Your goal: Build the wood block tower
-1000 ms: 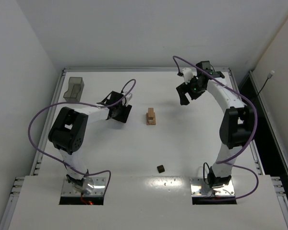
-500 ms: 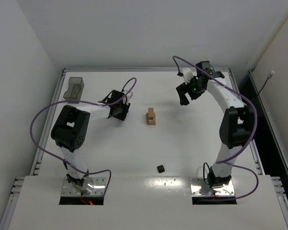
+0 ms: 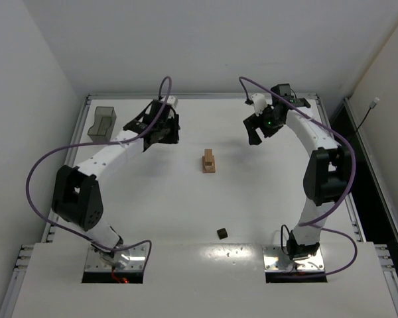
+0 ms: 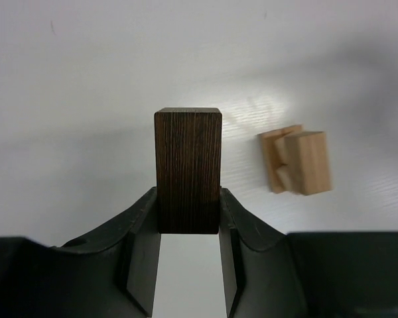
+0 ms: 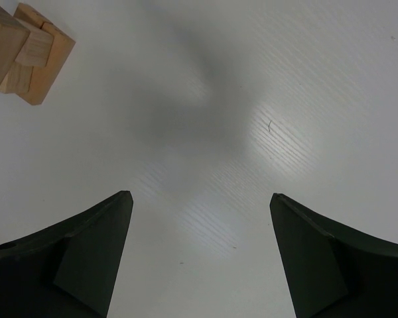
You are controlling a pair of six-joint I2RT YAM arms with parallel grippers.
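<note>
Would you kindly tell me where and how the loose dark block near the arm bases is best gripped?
Grip the loose block across two opposite side faces, coming straight down from above. It lies alone on the table, every side free, and looks too low for a sideways approach. The right end effector is open and empty; the left holds a dark block.

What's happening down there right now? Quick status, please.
Left tool shut on dark brown block. Right tool open, empty. Wood block tower low, mid-table. Second dark block loose near front edge, out of the way.
</note>
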